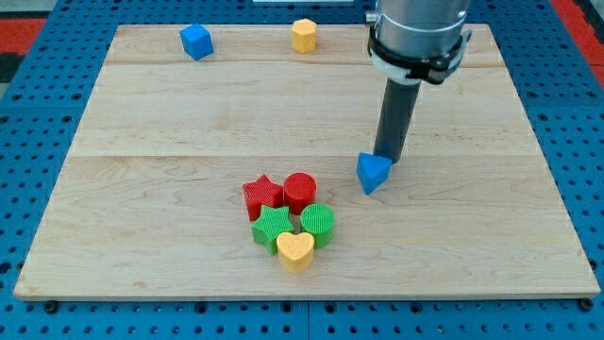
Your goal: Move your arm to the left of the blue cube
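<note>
The blue cube [196, 42] sits near the top left corner of the wooden board [189, 123]. My tip [388, 157] is far from it, right of the board's middle. The tip touches the top right of a blue wedge-shaped block [373, 173]. The dark rod [396, 118] rises from the tip to the arm's grey body [418, 28] at the view's top.
A yellow hexagonal block [303, 35] sits at the top edge. A cluster lies at the bottom middle: red star [262, 195], red cylinder [299, 192], green star [273, 226], green cylinder [318, 224], yellow heart [295, 250]. Blue pegboard [38, 142] surrounds the board.
</note>
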